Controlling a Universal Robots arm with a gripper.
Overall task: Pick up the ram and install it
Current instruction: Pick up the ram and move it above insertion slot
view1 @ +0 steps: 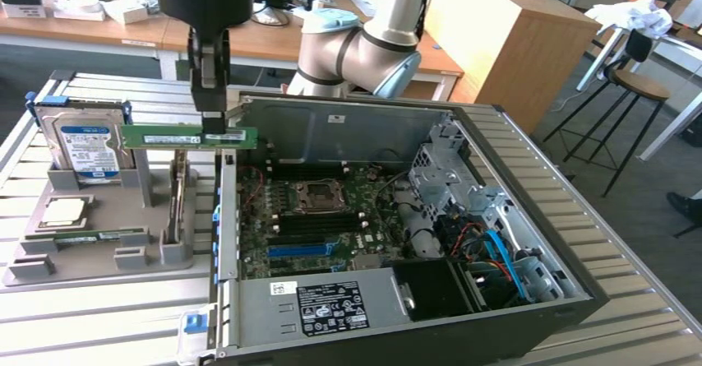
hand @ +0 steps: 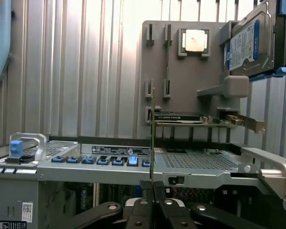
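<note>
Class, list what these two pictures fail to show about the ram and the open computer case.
- Exterior view: print on the ram is too small to read; the gripper covers part of it.
- Wrist view: ram is edge-on, so its faces are hidden.
- Wrist view: case wall hides most of the motherboard.
</note>
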